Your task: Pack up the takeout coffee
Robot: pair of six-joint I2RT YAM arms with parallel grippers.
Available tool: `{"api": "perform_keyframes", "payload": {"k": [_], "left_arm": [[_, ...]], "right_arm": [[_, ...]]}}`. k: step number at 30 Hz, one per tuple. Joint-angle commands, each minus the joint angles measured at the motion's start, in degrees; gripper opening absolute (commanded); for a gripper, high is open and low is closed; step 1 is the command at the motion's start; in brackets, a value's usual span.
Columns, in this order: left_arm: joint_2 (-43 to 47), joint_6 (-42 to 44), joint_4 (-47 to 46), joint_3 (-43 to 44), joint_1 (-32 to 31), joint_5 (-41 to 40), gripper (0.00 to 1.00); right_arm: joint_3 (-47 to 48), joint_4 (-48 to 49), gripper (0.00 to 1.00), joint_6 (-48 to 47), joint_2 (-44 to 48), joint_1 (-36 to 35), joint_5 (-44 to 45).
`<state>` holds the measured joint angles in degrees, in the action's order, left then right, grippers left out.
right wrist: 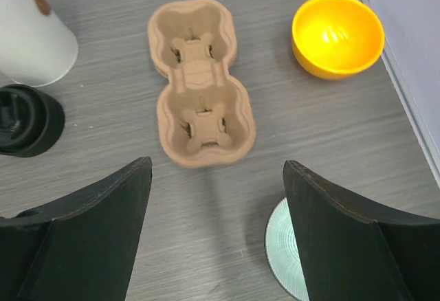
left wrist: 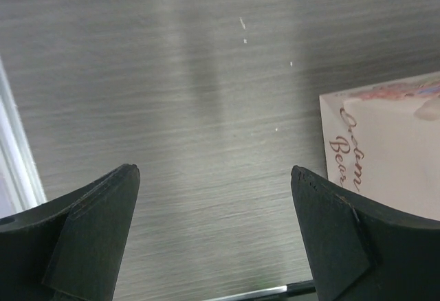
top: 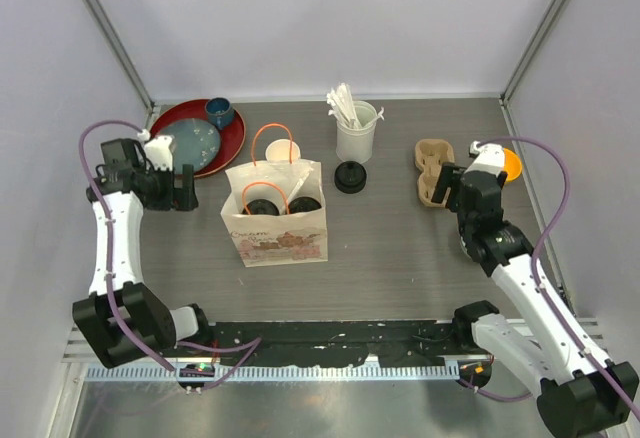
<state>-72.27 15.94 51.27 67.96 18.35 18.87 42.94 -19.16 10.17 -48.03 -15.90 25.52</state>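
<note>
Grey wood-grain desk (top: 400, 248): the paper bag (top: 275, 233), left of centre, seems to hold two lidded cups (top: 262, 204); one black lid (top: 350, 176) lies loose toward the far edge. Empty, the left fingers (left wrist: 89, 232) and right fingers (right wrist: 344, 232) gape. Brushing the light bag could tip it.

**Coffee cups and lids, centre of frame**

Two black round lids, left lid (top: 262, 205) and right lid (top: 305, 203), sit side by side in the open top of the bag (top: 275, 233). What is beneath them is hidden. An open white cup (top: 283, 150) stands upright just behind the bag. A loose lid (top: 350, 176) lies on the table (top: 400, 248), right of the bag.
</note>
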Motion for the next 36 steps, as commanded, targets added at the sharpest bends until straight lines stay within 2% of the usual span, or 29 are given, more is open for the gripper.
{"api": "perform_keyframes", "payload": {"k": [1, 5, 10, 17, 33, 36], "left_arm": [[3.9, -2.1, -11.0, -8.0, -0.1, 1.1, 0.96], [4.9, -1.4, -16.9, -15.1, -0.1, 6.8, 0.99], [5.5, -4.0, -28.7, -23.4, -0.2, 8.5, 1.0], [5.5, -6.4, -43.6, -32.6, -1.7, 8.5, 1.0], [7.5, -7.1, -44.5, -34.4, -2.3, 8.5, 1.0], [7.4, -7.0, -44.4, -34.2, -2.3, 8.5, 1.0]], "right_arm": [[-6.2, 8.4, 0.82, 4.7, 4.1, 0.3, 7.1], [-11.9, 12.3, 0.82, 13.7, 5.7, 0.3, 14.2], [-20.2, 21.7, 0.82, 7.7, 8.7, 0.3, 11.6], [-28.4, 31.8, 0.82, 8.3, 10.6, 0.3, 15.3], [-29.0, 34.1, 0.81, 8.3, 7.5, 0.3, 13.1], [-27.5, 30.9, 0.81, 10.2, 5.8, 0.3, 18.0]]}}
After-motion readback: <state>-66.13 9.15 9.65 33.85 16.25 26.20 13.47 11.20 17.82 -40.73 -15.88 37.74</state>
